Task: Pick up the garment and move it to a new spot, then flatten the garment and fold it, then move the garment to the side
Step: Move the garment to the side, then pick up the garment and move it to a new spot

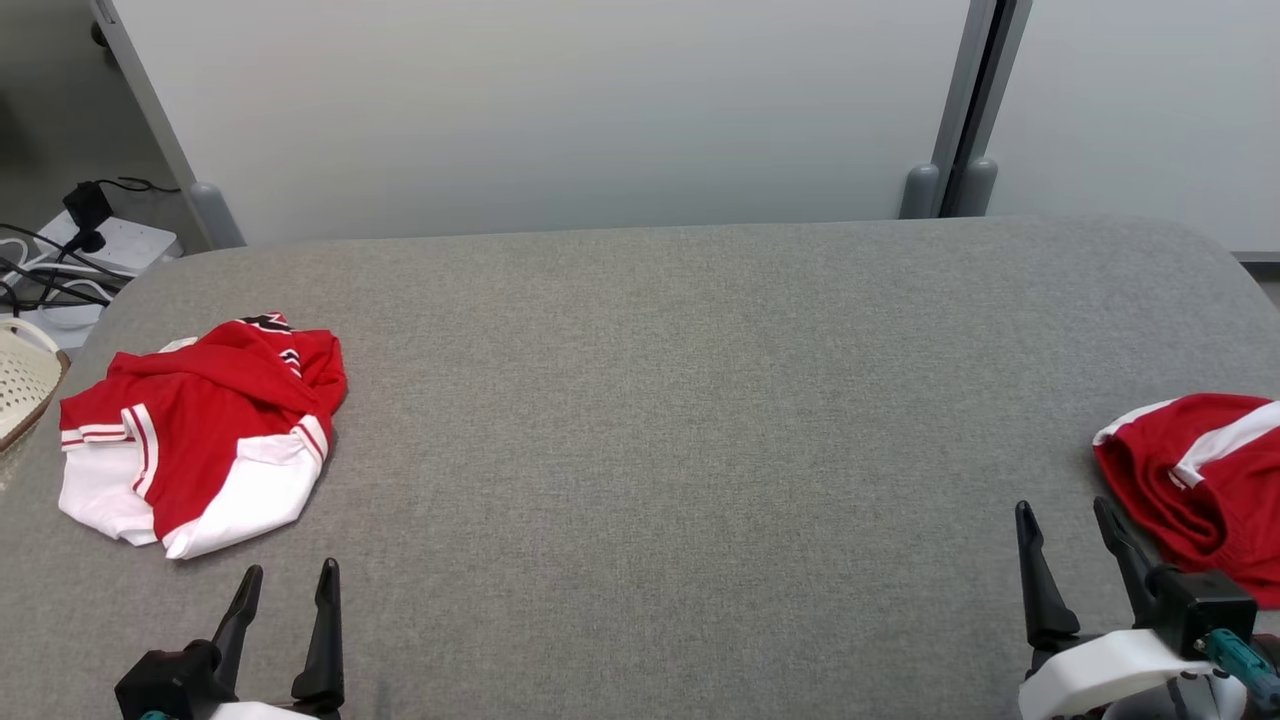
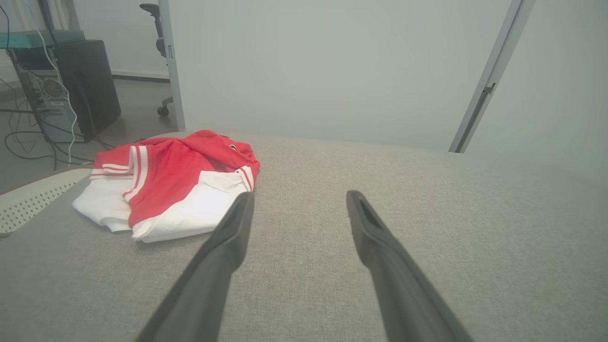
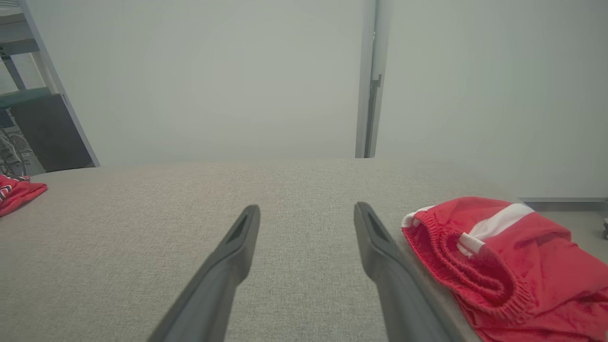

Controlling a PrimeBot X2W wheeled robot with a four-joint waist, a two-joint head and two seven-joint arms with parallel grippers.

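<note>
**Two red garments at the table's edges, both grippers empty**

The left gripper (image 1: 289,567) at the lower left of the head view and the right gripper (image 1: 1062,503) at the lower right both stand with fingers spread wide, nothing between them, hovering over the grey table (image 1: 680,400).

A red and white garment (image 1: 200,430) lies bunched at the left of the frame, near the table's edge. Its folds hide its shape, and a dark print at its top is too small to read. The left wrist view shows one finger (image 2: 223,237) overlapping its white hem; whether they touch cannot be told.

The red shorts (image 1: 1200,480) lie at the right, cut off by the frame edge, just beside the right gripper. Which piece is the task's garment cannot be told.

A pale basket (image 1: 20,380) is half cut off at the left edge.
</note>
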